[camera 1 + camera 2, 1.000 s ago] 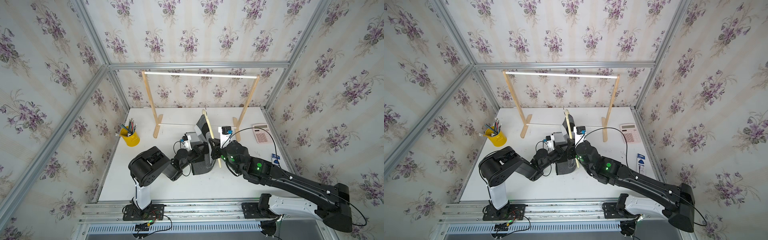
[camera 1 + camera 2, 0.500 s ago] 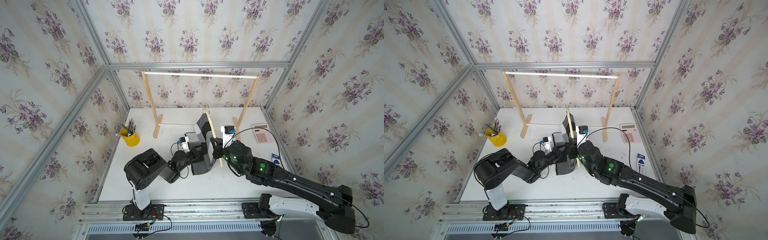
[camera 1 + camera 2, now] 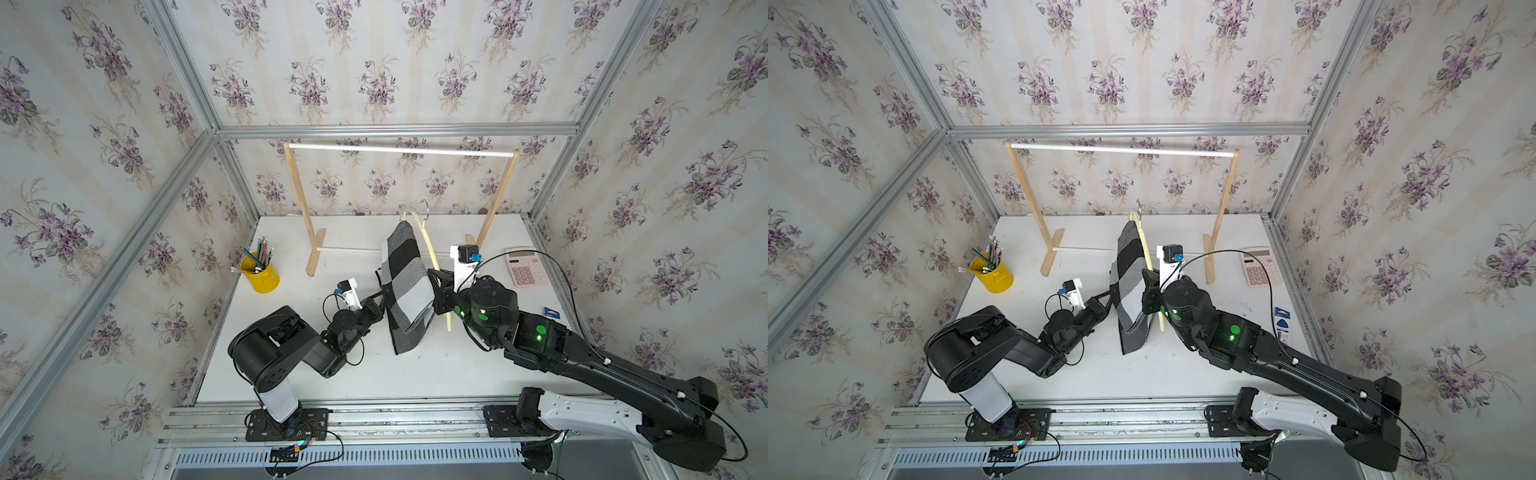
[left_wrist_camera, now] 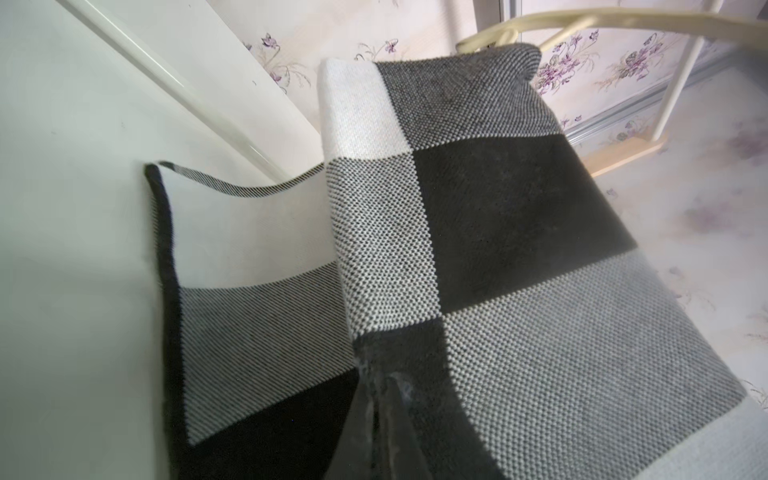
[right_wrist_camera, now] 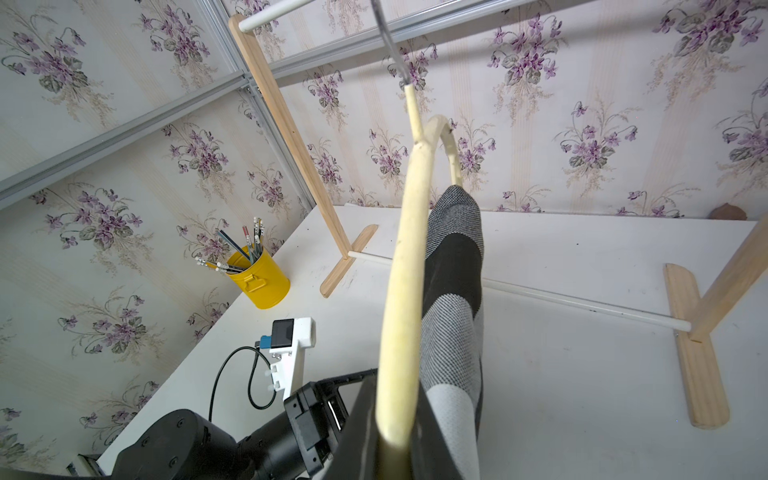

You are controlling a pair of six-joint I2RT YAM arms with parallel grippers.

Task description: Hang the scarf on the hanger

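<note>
The checkered scarf (image 3: 405, 286) (image 3: 1129, 286) hangs folded over the pale cream hanger (image 3: 428, 249) (image 3: 1146, 253), which is tilted up above the middle of the table. My right gripper (image 3: 436, 286) (image 5: 395, 440) is shut on the hanger's (image 5: 405, 291) curved arm near its lower end, and the metal hook points toward the back wall. My left gripper (image 3: 379, 293) (image 4: 376, 376) is shut on a dark square at the scarf's (image 4: 498, 232) side edge. A second layer of the scarf hangs behind the first.
A tall light-wood rack (image 3: 399, 151) with white rods stands along the back of the table. A yellow cup of pencils (image 3: 261, 274) sits at the left edge. A pink calculator (image 3: 525, 268) and a small blue card (image 3: 552, 312) lie at the right.
My left gripper has drawn leftward with the scarf's edge, spreading the cloth. The right gripper and hanger have shifted slightly right and back.
</note>
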